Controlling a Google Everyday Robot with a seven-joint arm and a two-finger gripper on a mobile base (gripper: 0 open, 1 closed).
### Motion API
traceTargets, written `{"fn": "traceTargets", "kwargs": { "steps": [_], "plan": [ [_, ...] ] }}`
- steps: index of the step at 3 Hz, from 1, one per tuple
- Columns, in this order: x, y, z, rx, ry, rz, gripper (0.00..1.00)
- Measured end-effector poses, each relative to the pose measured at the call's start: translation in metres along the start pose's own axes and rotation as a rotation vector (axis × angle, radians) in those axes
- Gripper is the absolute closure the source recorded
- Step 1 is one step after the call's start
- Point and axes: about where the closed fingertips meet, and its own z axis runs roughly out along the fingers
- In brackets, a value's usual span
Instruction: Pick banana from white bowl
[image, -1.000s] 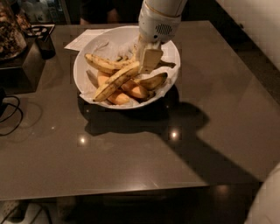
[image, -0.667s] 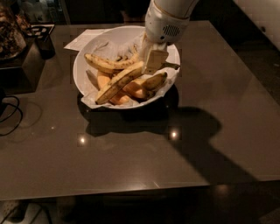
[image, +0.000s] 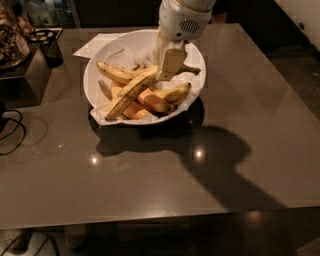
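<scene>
The white bowl (image: 95, 65) stands at the back middle of the dark table, lined with crumpled white paper. The banana (image: 131, 93), long and streaked, lies diagonally across it, low end at the front left, upper end towards the right. My gripper (image: 168, 64) comes down from above and is shut on the banana's upper end; one pale finger (image: 171, 61) covers it, and a dark stem (image: 193, 70) shows just right of that finger. A shorter speckled banana (image: 116, 74) lies behind, another curved one (image: 175, 93) to the right, and orange-yellow pieces (image: 134, 109) underneath.
A sheet of white paper (image: 95, 46) lies behind the bowl. A dark box (image: 31, 70) with clutter on it stands at the left edge, and a black cable (image: 11, 131) lies in front of it. The table's front edge runs along the bottom.
The gripper stays at the banana's upper end, having risen slightly. The banana lies in about the same place in the bowl.
</scene>
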Motion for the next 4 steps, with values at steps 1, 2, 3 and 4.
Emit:
{"fn": "traceTargets", "kwargs": {
  "steps": [1, 2, 3, 4],
  "plan": [
    [-0.010, -0.003, -0.011, 0.022, -0.032, 0.000, 1.00],
    [-0.023, 0.002, -0.027, 0.051, -0.091, -0.021, 1.00],
    [-0.024, 0.003, -0.027, 0.051, -0.095, -0.022, 1.00],
    [-0.033, -0.001, -0.034, 0.071, -0.113, -0.035, 1.00]
  ]
}}
